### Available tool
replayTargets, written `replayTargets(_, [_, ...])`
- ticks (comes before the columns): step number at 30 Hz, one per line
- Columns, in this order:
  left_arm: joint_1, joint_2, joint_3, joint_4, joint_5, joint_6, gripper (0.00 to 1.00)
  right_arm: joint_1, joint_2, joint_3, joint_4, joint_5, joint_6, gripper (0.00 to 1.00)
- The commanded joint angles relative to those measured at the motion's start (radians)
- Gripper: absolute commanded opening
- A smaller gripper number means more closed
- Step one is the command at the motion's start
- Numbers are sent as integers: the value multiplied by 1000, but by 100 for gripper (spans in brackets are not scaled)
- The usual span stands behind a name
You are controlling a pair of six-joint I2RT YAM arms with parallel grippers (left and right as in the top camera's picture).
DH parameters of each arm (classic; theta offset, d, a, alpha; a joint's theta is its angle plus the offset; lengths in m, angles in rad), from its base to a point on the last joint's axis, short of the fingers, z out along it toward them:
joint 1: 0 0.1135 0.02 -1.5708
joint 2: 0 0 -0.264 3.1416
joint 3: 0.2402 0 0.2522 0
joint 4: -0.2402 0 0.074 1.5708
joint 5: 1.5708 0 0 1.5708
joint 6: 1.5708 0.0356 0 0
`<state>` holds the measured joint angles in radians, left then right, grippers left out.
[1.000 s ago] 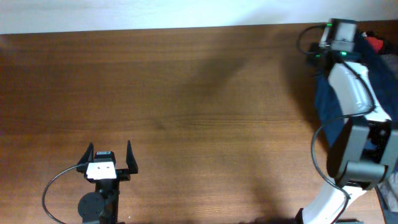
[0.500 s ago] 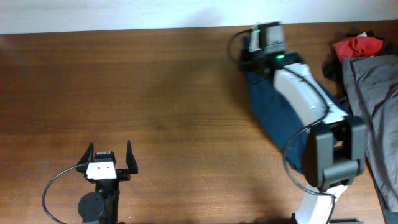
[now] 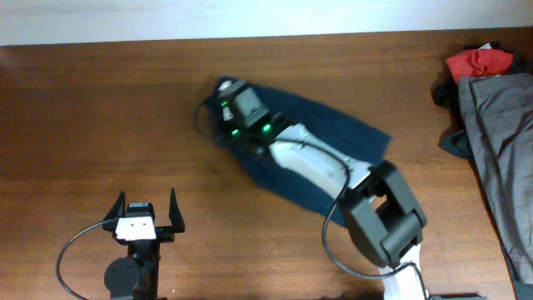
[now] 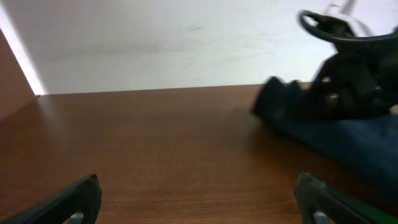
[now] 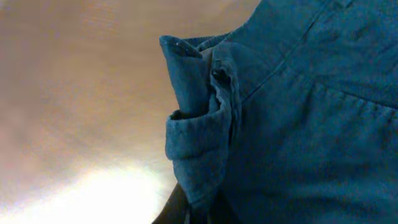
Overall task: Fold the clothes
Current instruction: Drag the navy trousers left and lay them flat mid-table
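Across the table (image 3: 100, 108), the right arm (image 3: 312, 162) stretched low and far leftward.
Right hand (image 3: 223, 90) pinched a bunched edge of the navy garment (image 3: 337, 125) lying mid-table; left hand (image 3: 143, 207) sat near the front edge, fingers spread wide.

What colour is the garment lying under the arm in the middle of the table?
The garment is plain dark navy blue; the overhead view shows it best.

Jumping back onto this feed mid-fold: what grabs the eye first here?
The right gripper reaches over the middle of the table, pinching a bunched edge of the navy garment, which lies in a slanting strip under the arm. A grey garment and a red garment are heaped at the right edge. The left gripper sits open at front left, clear of all cloth.
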<state>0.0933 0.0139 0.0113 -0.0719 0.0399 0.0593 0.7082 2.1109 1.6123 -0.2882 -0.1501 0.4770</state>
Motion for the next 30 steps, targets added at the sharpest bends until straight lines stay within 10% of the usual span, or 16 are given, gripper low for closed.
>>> replayTargets(1, [6,-7,-2,-8,-3,-6,99,64,-6,15,20,-71,87,5])
replayTargets(11, [6,-7,-2,-8,-3,-6,99,131,-6,15,16,-221,90,19])
replayTargets(22, [6,-7,-2,-8,-3,-6,99,102,-42,34,0,-186,36,59])
replayTargets(30, [6,-7,-2,-8,-3,-6,99,-101,-150,140,-385,148,-18,83])
